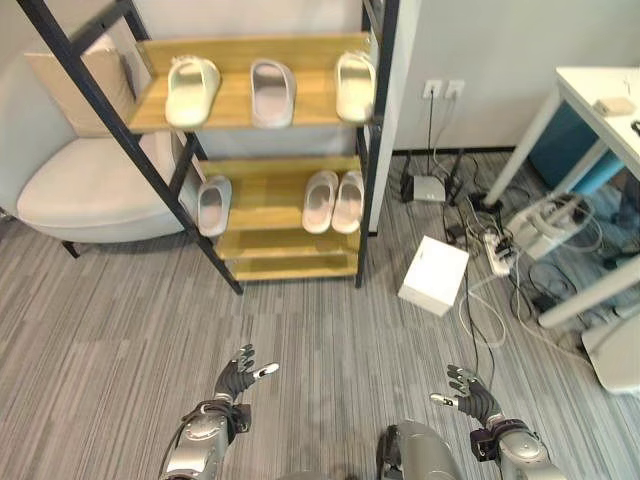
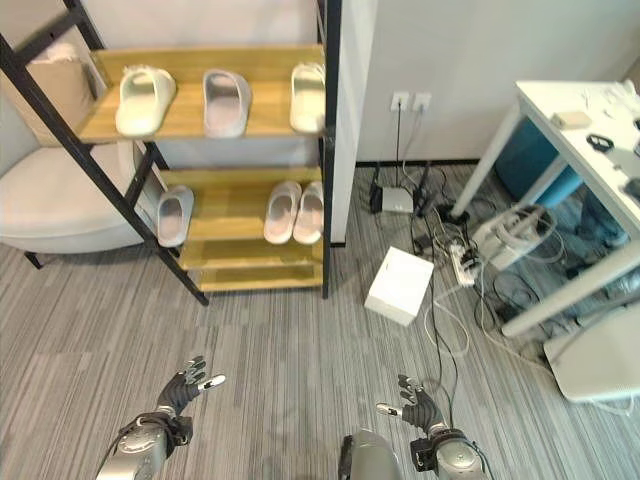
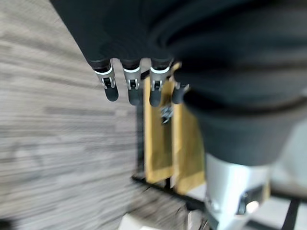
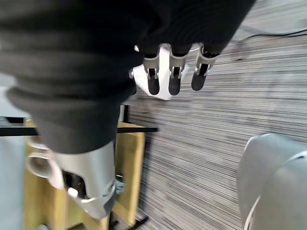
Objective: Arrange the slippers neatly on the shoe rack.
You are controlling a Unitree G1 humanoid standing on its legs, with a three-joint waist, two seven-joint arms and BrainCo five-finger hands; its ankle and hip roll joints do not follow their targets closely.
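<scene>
The shoe rack [image 1: 255, 205] has wooden shelves in a black frame. On its upper shelf lie a cream slipper [image 1: 191, 90], a grey slipper [image 1: 272, 91] and another cream slipper [image 1: 355, 85], spaced apart. On the middle shelf a grey slipper [image 1: 213, 204] overhangs the left edge, and a pale pink pair [image 1: 334, 201] sits side by side at the right. My left hand [image 1: 237, 377] and right hand [image 1: 467, 390] hover high over the carpet, well short of the rack, both open and empty.
A cream armchair [image 1: 85, 185] stands left of the rack. A white box [image 1: 434, 275] lies on the carpet to the right, beside a power strip [image 1: 495, 252] and tangled cables. A white table [image 1: 598, 110] fills the right side.
</scene>
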